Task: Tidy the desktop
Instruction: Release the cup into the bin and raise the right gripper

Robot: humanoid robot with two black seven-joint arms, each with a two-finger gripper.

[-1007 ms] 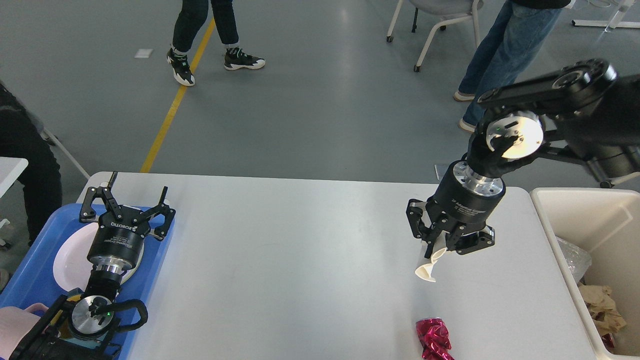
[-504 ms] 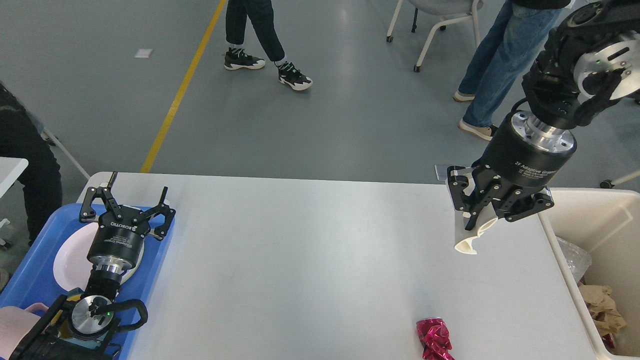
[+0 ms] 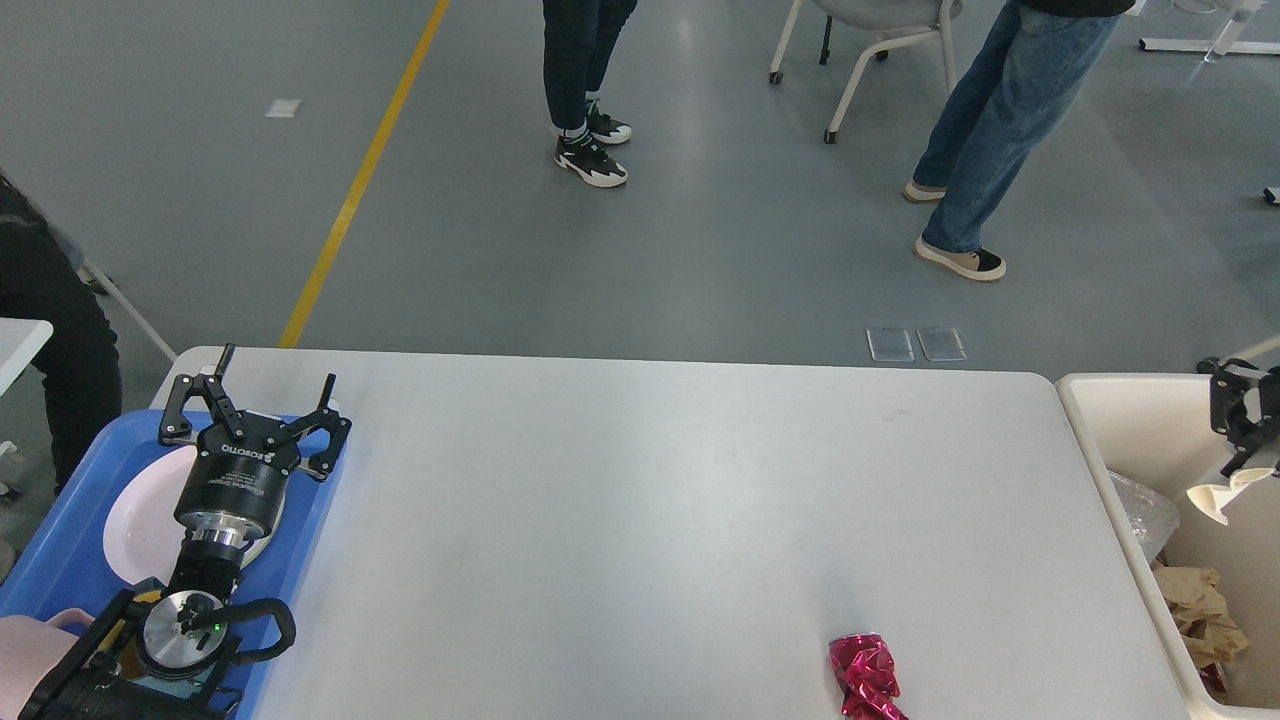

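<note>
The white desktop (image 3: pixel 650 500) fills the middle of the head view. A crumpled shiny red wrapper (image 3: pixel 865 675) lies on it near the front right. My left gripper (image 3: pixel 278 368) is open and empty, hovering over the far end of the blue tray (image 3: pixel 55 570) at the left. My right gripper (image 3: pixel 1243 450) shows only partly at the right edge. It is shut on a crumpled white paper cup (image 3: pixel 1222 496) and holds it above the beige bin (image 3: pixel 1085 425), to the right of the desktop.
The blue tray holds a white plate (image 3: pixel 130 520) and a pink item (image 3: pixel 25 640) at its near end. The beige bin holds clear plastic (image 3: pixel 1140 510) and brown paper (image 3: pixel 1200 605). People and a chair (image 3: pixel 880 30) stand on the floor beyond the table.
My right gripper has carried the crumpled white cup rightward, from above the table's right side to above the beige bin. The left arm has not moved. A person walked right.
</note>
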